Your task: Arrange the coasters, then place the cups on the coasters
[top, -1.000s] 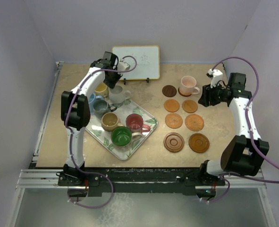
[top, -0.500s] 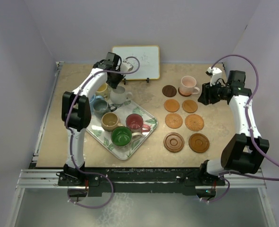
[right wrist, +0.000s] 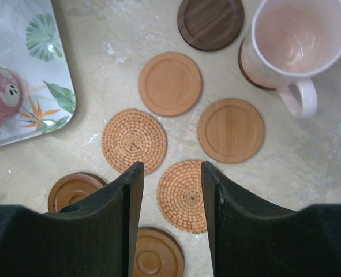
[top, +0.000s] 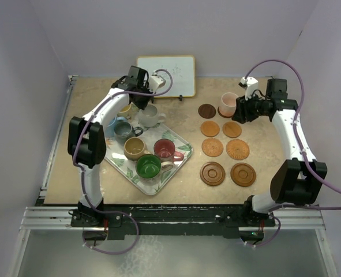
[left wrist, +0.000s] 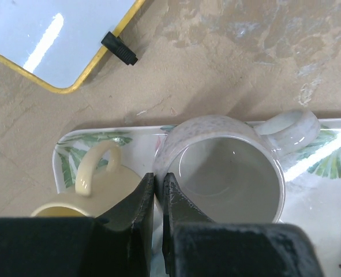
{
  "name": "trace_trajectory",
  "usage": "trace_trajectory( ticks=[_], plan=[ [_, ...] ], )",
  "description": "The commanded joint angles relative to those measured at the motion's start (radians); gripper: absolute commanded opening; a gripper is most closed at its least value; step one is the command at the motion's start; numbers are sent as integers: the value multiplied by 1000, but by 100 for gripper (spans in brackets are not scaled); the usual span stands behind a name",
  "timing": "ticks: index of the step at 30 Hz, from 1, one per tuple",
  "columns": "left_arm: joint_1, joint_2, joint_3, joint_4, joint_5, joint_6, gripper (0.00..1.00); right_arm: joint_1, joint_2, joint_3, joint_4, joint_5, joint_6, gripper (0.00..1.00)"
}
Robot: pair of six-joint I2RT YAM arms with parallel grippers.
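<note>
Pinching the white cup [left wrist: 228, 173] by its rim over the tray [left wrist: 332, 161], the left claw [left wrist: 158, 184] is clamped on stiff, probably slick, chippable ceramic, while the right claw [right wrist: 170, 173] hangs apart, empty, above the coasters [right wrist: 170, 83].

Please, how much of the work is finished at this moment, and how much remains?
Done: all eight coasters lie in a two-by-four grid, and the pink cup stands on one. In hand: the left gripper is shut on the rim of the off-white cup, at the leaf-patterned tray. Left: that cup and six other cups on the tray need coasters; seven are free.
</note>
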Motion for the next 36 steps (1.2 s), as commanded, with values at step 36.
trace_trajectory(
  ticks=[36],
  plan=[
    [-96,-170,-3,286,272,-285,3,408,355,137,394,-233,-20,60]
  ],
)
